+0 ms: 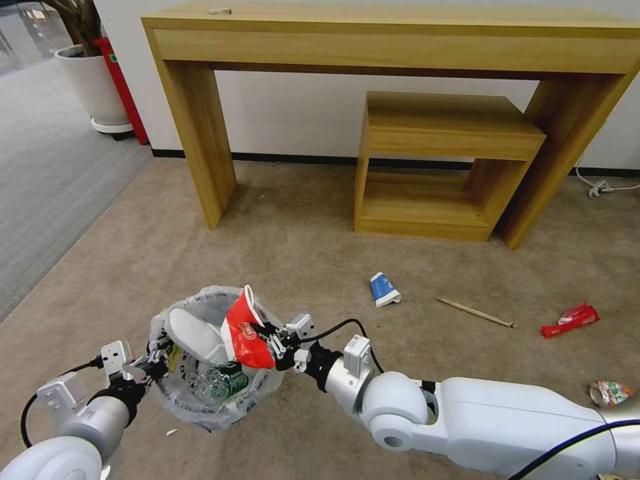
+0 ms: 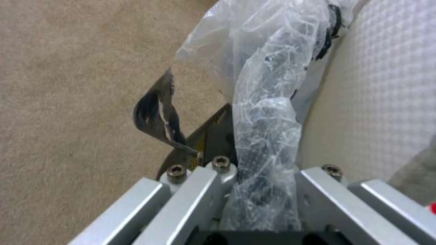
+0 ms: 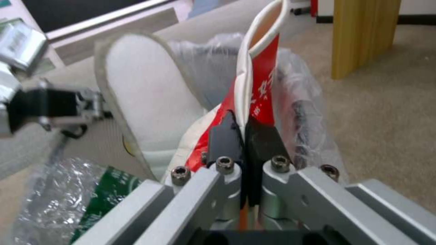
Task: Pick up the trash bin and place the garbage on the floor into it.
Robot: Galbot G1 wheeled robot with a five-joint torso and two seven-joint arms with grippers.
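Observation:
The trash bin (image 1: 200,407), lined with a crinkly plastic bag (image 2: 265,102), is held up off the beige floor (image 1: 300,240); my left gripper (image 1: 157,357) (image 2: 263,170) is shut on its rim. Inside lie a white slipper (image 1: 193,333) (image 3: 141,98) and a green-label bottle (image 1: 225,381). My right gripper (image 1: 272,345) (image 3: 245,136) is shut on a crushed red paper cup (image 1: 241,327) (image 3: 263,68), just above the bin's opening. On the carpet lie more garbage: a blue cup (image 1: 385,289), a wooden stick (image 1: 475,312), a red wrapper (image 1: 570,320) and a crumpled can (image 1: 610,392).
A tall wooden console table (image 1: 400,40) stands against the wall, with a low wooden shelf unit (image 1: 440,167) under it. A white plant pot (image 1: 93,87) and a grey carpet strip (image 1: 40,173) are at far left. A cable (image 1: 603,188) lies at right.

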